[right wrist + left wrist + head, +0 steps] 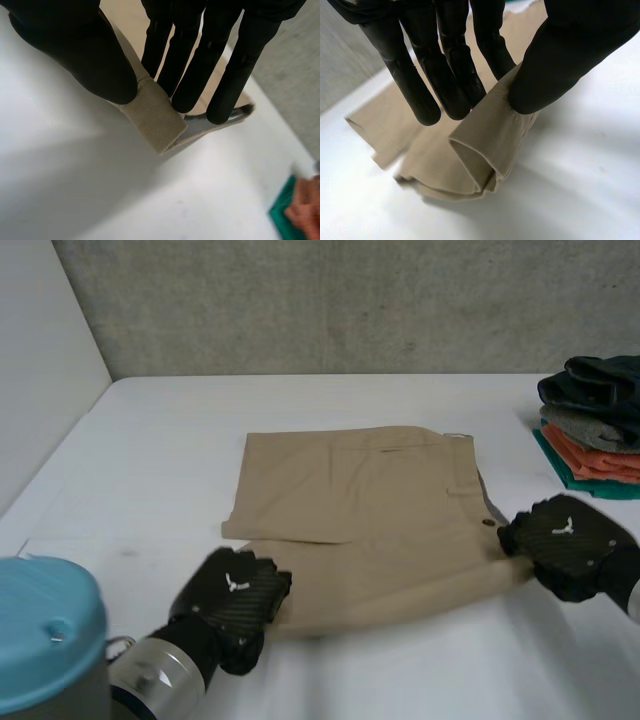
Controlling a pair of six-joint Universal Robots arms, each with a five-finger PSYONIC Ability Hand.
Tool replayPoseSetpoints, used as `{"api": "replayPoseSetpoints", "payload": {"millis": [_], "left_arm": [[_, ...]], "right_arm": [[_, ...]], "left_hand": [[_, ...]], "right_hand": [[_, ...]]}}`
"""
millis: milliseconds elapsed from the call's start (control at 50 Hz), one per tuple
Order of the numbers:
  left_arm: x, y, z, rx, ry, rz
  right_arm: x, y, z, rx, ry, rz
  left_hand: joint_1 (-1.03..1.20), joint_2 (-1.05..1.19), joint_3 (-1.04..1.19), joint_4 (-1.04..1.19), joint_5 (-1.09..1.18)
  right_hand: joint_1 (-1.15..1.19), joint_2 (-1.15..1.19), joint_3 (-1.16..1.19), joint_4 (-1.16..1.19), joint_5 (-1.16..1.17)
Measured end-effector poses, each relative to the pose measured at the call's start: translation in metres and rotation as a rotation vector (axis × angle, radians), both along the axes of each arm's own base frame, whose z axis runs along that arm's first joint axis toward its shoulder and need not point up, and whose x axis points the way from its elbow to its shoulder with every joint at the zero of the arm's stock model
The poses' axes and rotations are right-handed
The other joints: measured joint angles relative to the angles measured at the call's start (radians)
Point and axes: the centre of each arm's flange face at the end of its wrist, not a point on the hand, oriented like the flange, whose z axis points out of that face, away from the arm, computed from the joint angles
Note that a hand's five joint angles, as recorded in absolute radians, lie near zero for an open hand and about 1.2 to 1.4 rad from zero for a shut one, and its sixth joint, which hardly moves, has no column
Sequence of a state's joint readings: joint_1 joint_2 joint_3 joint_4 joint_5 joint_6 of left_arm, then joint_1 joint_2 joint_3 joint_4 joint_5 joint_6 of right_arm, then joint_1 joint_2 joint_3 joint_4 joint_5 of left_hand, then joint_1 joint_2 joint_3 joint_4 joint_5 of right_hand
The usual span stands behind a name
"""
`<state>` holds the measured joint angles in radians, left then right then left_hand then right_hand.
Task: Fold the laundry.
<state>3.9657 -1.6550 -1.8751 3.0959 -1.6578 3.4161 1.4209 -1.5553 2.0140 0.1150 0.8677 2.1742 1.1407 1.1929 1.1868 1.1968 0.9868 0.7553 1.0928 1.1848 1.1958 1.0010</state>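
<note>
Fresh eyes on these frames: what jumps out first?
The tan shorts lie spread in the middle of the white table, the left hand pinching their near leg-hem corner and the right hand pinching the near waistband end. A stack of folded clothes sits at the table's far right edge.

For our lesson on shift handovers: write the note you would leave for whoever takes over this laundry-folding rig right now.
Left hand: pinching the near leg hem of the tan shorts.
Right hand: pinching their waistband's near end.
Shorts lie spread on the white table; folded clothes stacked at its far right.
Done: both grips set.
To do: probably fold the near half over, then stack.
</note>
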Motion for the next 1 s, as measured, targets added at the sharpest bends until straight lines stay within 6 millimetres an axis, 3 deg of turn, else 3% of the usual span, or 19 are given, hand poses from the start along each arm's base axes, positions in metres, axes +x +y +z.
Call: {"api": "replayPoseSetpoints", "payload": {"millis": [140,260,380,460,580,640,660,720,860,1000], "left_arm": [[-0.01,-0.021,0.017,-0.071,0.058,0.02],[-0.03,-0.061,0.008,-0.151,0.07,0.041],[-0.038,-0.096,-0.007,-0.193,0.032,0.069],[-0.038,-0.103,-0.013,-0.192,0.012,0.074],[-0.037,-0.104,-0.019,-0.177,-0.001,0.073],[-0.037,-0.105,-0.02,-0.174,-0.003,0.072],[-0.037,-0.105,-0.02,-0.174,-0.004,0.072],[-0.039,-0.107,-0.022,-0.174,-0.006,0.072],[-0.049,-0.122,-0.028,-0.182,-0.003,0.075],[-0.065,-0.161,-0.022,-0.274,0.061,0.104]], "right_arm": [[0.003,-0.005,0.02,-0.044,-0.012,0.001],[0.016,-0.027,0.011,0.016,-0.044,-0.014],[0.032,-0.042,0.0,0.052,-0.018,-0.061],[0.035,-0.044,-0.003,0.069,0.011,-0.099],[0.033,-0.039,-0.005,0.114,0.043,-0.116],[0.032,-0.037,-0.006,0.131,0.05,-0.115],[0.032,-0.036,-0.007,0.138,0.051,-0.112],[0.033,-0.036,-0.009,0.149,0.052,-0.108],[0.037,-0.05,-0.016,0.153,0.051,-0.109],[0.059,-0.084,-0.011,0.018,0.023,-0.113]], "left_hand": [[0.0,0.003,0.002,0.0,0.0],[0.0,0.003,0.002,0.0,0.0],[0.0,0.003,0.002,0.001,0.0],[0.0,0.003,0.002,0.0,0.0],[0.0,0.003,0.002,0.001,0.0],[0.0,0.003,0.002,0.001,0.0],[0.0,0.003,0.002,0.001,0.0],[0.0,0.003,0.002,0.001,0.0],[0.0,0.003,0.002,0.001,0.0],[0.0,0.003,0.003,0.001,0.0]], "right_hand": [[0.0,0.0,0.001,0.0,0.004],[0.0,0.013,0.001,0.0,0.004],[0.005,0.019,-0.042,-0.051,-0.03],[0.071,-0.23,-0.308,-0.319,-0.306],[-0.005,-0.331,-0.428,-0.446,-0.439],[0.069,-0.273,-0.361,-0.372,-0.354],[0.233,-0.091,-0.186,-0.196,-0.18],[0.295,0.076,-0.014,-0.022,-0.032],[0.295,0.077,0.001,0.0,-0.015],[0.295,0.077,0.001,0.001,-0.009]]}}
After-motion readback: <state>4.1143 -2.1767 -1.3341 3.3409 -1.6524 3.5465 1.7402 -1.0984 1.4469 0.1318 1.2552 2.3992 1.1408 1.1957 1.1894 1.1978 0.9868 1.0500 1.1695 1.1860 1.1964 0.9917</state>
